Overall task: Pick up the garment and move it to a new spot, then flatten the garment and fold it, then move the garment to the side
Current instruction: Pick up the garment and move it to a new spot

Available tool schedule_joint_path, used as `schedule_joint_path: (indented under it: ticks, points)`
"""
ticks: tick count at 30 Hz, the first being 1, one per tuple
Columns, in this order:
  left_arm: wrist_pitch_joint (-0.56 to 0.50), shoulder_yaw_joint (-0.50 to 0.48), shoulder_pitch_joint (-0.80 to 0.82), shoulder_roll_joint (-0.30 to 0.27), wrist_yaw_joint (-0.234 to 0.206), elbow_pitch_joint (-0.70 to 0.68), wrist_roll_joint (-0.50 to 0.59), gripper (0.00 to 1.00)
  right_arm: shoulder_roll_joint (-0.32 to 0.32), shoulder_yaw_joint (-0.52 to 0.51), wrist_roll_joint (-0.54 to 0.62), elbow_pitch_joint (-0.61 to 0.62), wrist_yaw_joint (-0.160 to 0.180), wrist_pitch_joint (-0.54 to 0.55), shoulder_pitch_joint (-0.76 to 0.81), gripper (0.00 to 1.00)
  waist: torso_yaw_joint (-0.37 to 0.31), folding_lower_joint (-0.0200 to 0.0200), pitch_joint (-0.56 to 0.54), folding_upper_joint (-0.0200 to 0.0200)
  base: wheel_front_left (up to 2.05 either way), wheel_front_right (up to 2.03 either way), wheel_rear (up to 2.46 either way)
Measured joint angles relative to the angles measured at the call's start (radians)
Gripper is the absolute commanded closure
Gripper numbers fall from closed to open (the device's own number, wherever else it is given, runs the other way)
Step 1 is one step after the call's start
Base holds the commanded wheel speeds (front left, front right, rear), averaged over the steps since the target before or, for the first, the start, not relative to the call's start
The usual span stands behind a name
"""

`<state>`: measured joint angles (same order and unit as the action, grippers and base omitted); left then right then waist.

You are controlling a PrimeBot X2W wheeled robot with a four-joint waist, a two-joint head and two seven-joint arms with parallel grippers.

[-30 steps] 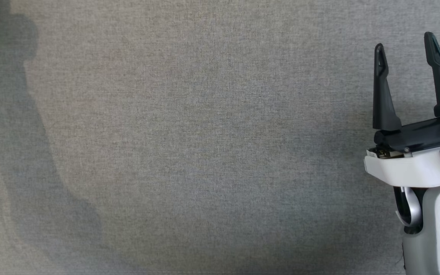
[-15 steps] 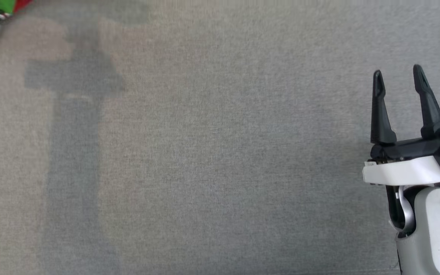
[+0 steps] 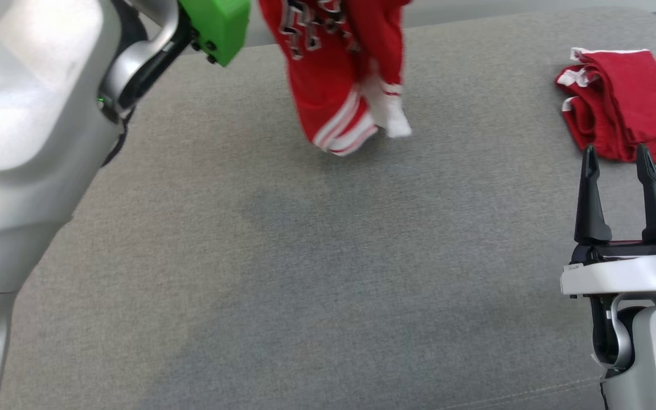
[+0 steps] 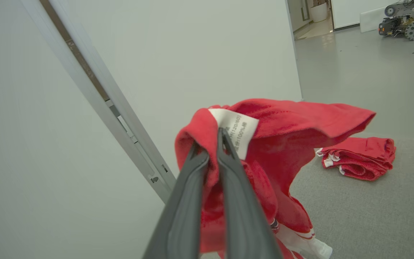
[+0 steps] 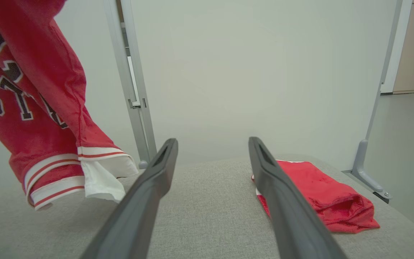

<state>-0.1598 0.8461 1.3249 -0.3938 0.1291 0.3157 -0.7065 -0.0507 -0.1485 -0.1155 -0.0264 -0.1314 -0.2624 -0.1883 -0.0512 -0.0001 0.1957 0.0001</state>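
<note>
A red garment (image 3: 333, 74) with white-striped hems and black lettering hangs in the air over the far part of the grey cushion (image 3: 305, 256), its lowest hem just above the fabric. My left gripper (image 4: 208, 138) is shut on a fold of the garment (image 4: 282, 136) beside its white label. In the head view my pale left arm (image 3: 32, 114) with its green wrist part (image 3: 217, 25) rises at the upper left. My right gripper (image 3: 615, 151) stands open at the lower right, nothing between its fingers. From the right gripper (image 5: 212, 141), the garment (image 5: 31, 90) hangs at the left.
A second red garment (image 3: 624, 102) lies folded at the cushion's far right corner, just beyond my right fingertips. A pale wall with a metal post (image 5: 135, 90) stands behind the cushion. Grey floor lies to the right, with a tracked machine (image 4: 404, 21) far off.
The head camera has tilted up: the left arm, the hanging garment and the folded one have come into the picture. My right gripper stays open.
</note>
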Motion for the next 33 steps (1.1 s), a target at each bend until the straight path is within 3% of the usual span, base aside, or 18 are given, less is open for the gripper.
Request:
schedule_joint_path:
  ticks: [5, 9, 17, 21, 22, 23, 24, 33]
  points:
    - [0.001, 0.016, -0.038, 0.029, -0.001, -0.025, -0.043, 1.00, 0.000, 0.004, -0.020, -0.002, 0.000, 0.000, 0.018, 0.00, -0.065, 0.0000, -0.032, 0.0000, 0.00, 0.00, 0.00]
    - [0.034, 0.028, -0.177, 0.022, -0.033, 0.003, -0.071, 1.00, 0.000, 0.002, -0.032, -0.001, 0.000, 0.000, 0.028, 0.00, -0.108, 0.0000, -0.044, 0.0001, 0.00, 0.00, 0.00]
    - [0.125, 0.044, -0.480, -0.064, -0.087, 0.202, -0.115, 1.00, 0.001, 0.017, -0.045, -0.008, 0.000, 0.000, 0.037, 0.00, -0.133, 0.0000, -0.029, 0.0000, 0.00, 0.00, 0.00]
    - [0.151, 0.054, -0.571, -0.072, -0.096, 0.309, -0.129, 1.00, 0.000, 0.030, -0.047, -0.013, 0.000, 0.000, 0.037, 0.00, -0.122, 0.0000, -0.019, 0.0000, 0.00, 0.00, 0.00]
    - [0.156, 0.060, -0.588, -0.072, -0.099, 0.336, -0.129, 0.85, 0.000, 0.033, -0.049, -0.016, 0.000, 0.000, 0.037, 0.00, -0.118, 0.0000, -0.016, 0.0000, 0.00, 0.00, 0.00]
    - [0.178, 0.059, -0.603, -0.068, -0.106, 0.359, -0.129, 0.51, 0.000, 0.037, -0.050, -0.019, 0.000, 0.000, 0.036, 0.00, -0.113, 0.0000, -0.012, 0.0000, 0.00, 0.00, 0.00]
    - [0.199, 0.056, -0.612, -0.061, -0.114, 0.381, -0.129, 0.00, 0.000, 0.042, -0.050, -0.022, 0.000, 0.000, 0.036, 0.00, -0.107, 0.0000, -0.009, 0.0000, 0.00, 0.00, 0.00]
    - [0.369, 0.038, -0.642, 0.016, -0.120, 0.478, -0.135, 0.00, 0.001, 0.067, -0.049, -0.043, 0.000, 0.000, 0.024, 0.00, -0.061, 0.0000, -0.002, 0.0000, 0.00, 0.00, 0.00]
